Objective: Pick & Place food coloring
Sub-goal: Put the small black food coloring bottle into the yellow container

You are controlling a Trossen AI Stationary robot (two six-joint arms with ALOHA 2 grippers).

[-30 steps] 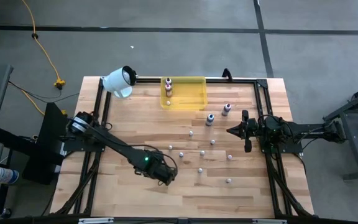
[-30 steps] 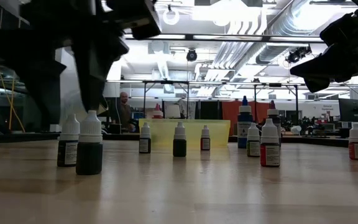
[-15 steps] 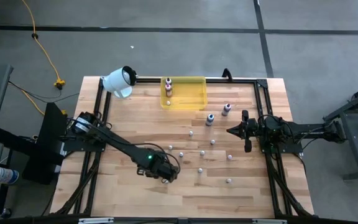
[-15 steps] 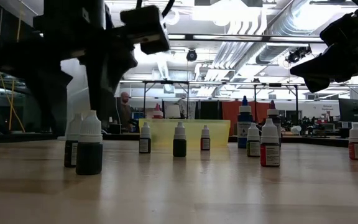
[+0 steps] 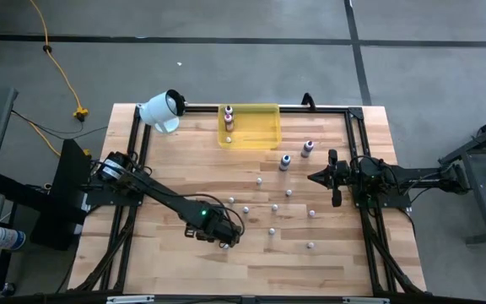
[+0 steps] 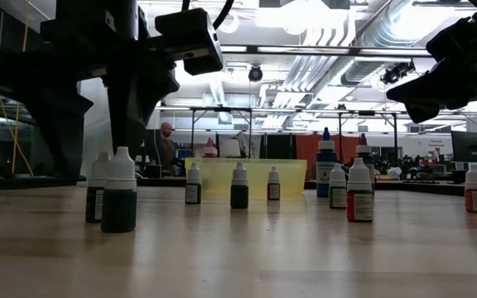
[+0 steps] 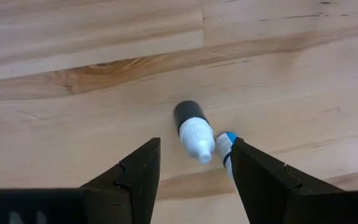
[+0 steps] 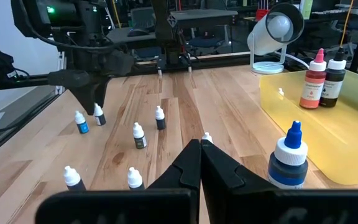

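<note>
Only 3 bottles (image 5: pixel 228 117) stand in the yellow tray (image 5: pixel 264 135); the rest remain on the counter (image 5: pixel 184 160). Left tool (image 7: pixel 194 168), spread, hovers over a dark-bodied dropper (image 7: pixel 193 130); right tool (image 5: pixel 317 177) waits, pressed together.

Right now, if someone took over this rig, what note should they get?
Left hand: open, low over the table's front, fingers either side of a dark dropper bottle; a blue-labelled bottle stands right beside it. Nothing is gripped.
Right hand: shut, empty, waiting at the table's right side.
Done: two taller bottles and a small one stand in the yellow tray.
Left: about ten loose bottles scattered mid-table, two taller ones near the tray, plus the pair under the left hand. Likely next: close on the dark bottle and carry it to the tray.
</note>
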